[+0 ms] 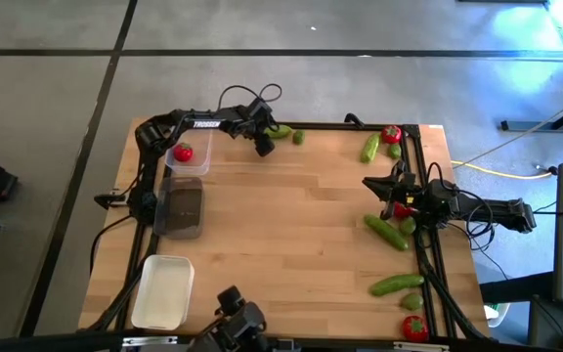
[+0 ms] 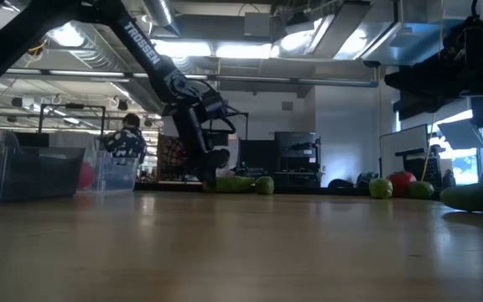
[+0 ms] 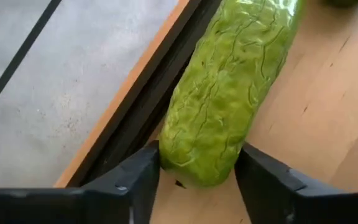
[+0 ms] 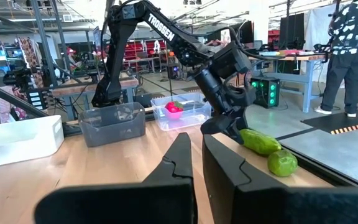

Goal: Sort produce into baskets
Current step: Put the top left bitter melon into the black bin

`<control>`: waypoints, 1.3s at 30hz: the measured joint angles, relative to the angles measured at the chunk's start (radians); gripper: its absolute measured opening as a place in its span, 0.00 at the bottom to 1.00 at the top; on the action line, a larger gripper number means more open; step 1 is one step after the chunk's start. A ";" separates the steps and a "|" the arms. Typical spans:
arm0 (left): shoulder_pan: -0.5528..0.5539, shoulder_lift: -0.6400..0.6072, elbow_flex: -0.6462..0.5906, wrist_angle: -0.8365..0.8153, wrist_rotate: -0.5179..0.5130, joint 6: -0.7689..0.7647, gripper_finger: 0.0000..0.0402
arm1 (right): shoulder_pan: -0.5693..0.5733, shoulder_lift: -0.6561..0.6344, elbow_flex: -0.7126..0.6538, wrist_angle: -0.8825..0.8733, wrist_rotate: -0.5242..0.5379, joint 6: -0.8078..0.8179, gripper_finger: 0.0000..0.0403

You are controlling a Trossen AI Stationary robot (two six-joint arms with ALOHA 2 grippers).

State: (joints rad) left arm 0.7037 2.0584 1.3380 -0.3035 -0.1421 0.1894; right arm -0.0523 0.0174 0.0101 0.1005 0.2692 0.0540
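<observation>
While left gripper (image 3: 197, 180) brackets cucumber (image 3: 229, 93) end at table's far edge, fingers touching both sides, grip near tip; looks light, stiff, waxy, may slip. Right gripper (image 4: 196, 163) shut, empty.

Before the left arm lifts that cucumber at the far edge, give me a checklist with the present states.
1. Left gripper straddles the cucumber: ok.
2. Fingers pressed firmly on it: cannot tell.
3. Cucumber flat on the table, by its edge: ok.
4. Lime beside it, outside the fingers: ok.
5. Clear basket holds one tomato; cucumber's own basket: cannot tell.
6. Right gripper shut, empty, well away: ok.
</observation>
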 joint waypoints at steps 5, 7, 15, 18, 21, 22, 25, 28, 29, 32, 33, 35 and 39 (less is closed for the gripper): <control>-0.028 -0.021 0.000 -0.008 0.001 0.020 0.37 | 0.000 0.000 0.000 -0.015 0.000 0.000 0.05; -0.043 -0.042 0.000 -0.007 0.001 0.020 0.37 | 0.000 0.000 0.000 -0.023 0.001 0.000 0.05; -0.103 -0.181 0.000 -0.072 -0.005 -0.034 0.40 | 0.000 0.000 0.000 -0.024 0.001 0.000 0.05; -0.122 -0.245 0.001 -0.118 -0.009 -0.066 0.39 | 0.000 0.000 0.000 -0.024 0.001 0.000 0.05; -0.142 -0.309 0.001 -0.186 -0.010 -0.095 0.39 | 0.000 0.000 0.000 -0.024 0.001 0.000 0.05; -0.148 -0.330 0.001 -0.220 -0.010 -0.111 0.39 | 0.000 0.000 0.000 -0.023 0.001 0.000 0.05; -0.168 -0.395 0.001 -0.313 -0.010 -0.163 0.39 | 0.000 0.000 0.000 -0.023 0.001 0.000 0.05; -0.187 -0.455 0.001 -0.422 -0.009 -0.205 0.39 | 0.000 0.000 0.000 -0.021 0.001 0.000 0.05; -0.192 -0.474 0.001 -0.458 -0.009 -0.218 0.39 | 0.000 0.000 0.000 -0.021 0.001 0.000 0.05; -0.213 -0.527 0.001 -0.554 -0.010 -0.268 0.39 | 0.000 0.000 0.000 -0.021 0.000 0.000 0.05; -0.218 -0.543 0.001 -0.586 -0.010 -0.285 0.39 | 0.000 0.000 0.000 -0.021 0.000 0.000 0.05; -0.232 -0.571 0.001 -0.641 -0.010 -0.333 0.39 | 0.000 0.000 0.000 -0.024 0.000 0.001 0.05; -0.266 -0.618 0.001 -0.735 -0.010 -0.424 0.39 | 0.000 0.000 0.000 -0.024 0.000 0.010 0.05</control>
State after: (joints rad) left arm 0.4381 1.4402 1.3392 -1.0381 -0.1520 -0.2347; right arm -0.0525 0.0174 0.0101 0.0761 0.2693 0.0642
